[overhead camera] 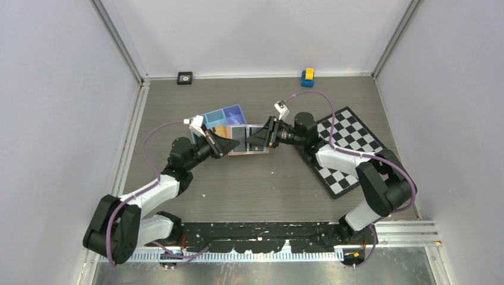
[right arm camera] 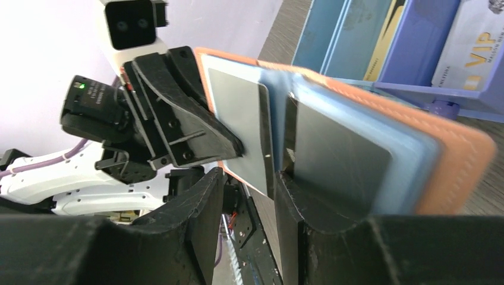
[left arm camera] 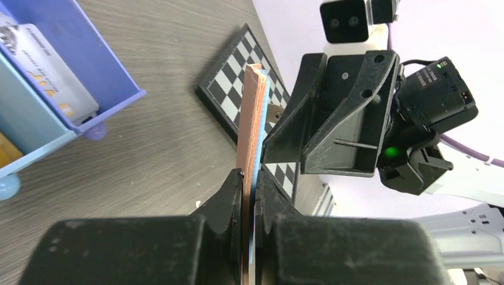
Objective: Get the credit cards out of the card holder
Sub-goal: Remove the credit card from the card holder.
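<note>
The card holder (overhead camera: 245, 133) hangs opened between both arms above the table, tan-brown outside (right arm camera: 463, 160) and pale blue inside. My left gripper (left arm camera: 251, 178) is shut on one edge of the card holder (left arm camera: 249, 119), seen edge-on there. Two dark grey credit cards sit in its pockets, one (right arm camera: 241, 124) on the left and one (right arm camera: 339, 160) on the right. My right gripper (right arm camera: 249, 174) is open, its jaws either side of the left card's lower corner, which lies by the right finger (right arm camera: 291, 202). A gap remains beside the other finger.
A blue divided tray (overhead camera: 233, 111) stands just behind the holder, with a pale VIP card (right arm camera: 475, 53) and an orange card (right arm camera: 389, 35) in it. A checkered board (overhead camera: 347, 148) lies under the right arm. A black block (overhead camera: 185, 78) and a yellow-blue toy (overhead camera: 307, 76) sit by the back wall.
</note>
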Robot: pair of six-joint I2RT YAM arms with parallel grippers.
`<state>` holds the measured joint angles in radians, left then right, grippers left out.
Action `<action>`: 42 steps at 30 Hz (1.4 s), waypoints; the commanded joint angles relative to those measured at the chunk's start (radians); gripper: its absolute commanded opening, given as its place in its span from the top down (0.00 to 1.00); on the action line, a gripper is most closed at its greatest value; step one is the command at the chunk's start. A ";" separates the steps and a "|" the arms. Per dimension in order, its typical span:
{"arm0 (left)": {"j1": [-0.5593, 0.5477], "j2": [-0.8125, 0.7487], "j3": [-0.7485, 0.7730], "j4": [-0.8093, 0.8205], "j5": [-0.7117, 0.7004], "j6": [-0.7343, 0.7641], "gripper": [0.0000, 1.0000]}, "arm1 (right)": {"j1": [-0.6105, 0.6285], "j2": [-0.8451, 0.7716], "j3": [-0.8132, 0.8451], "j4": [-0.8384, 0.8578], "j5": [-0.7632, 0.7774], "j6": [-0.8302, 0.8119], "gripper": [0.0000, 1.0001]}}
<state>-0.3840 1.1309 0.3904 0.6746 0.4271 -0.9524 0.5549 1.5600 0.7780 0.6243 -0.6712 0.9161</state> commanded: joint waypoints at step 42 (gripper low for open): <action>0.015 0.098 0.039 0.369 0.173 -0.173 0.84 | -0.005 -0.004 -0.017 0.396 -0.102 0.187 1.00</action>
<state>-0.3702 1.2129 0.4034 0.9989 0.5709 -1.1202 0.5335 1.5848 0.7403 1.0080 -0.7589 1.1271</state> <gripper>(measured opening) 0.144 0.022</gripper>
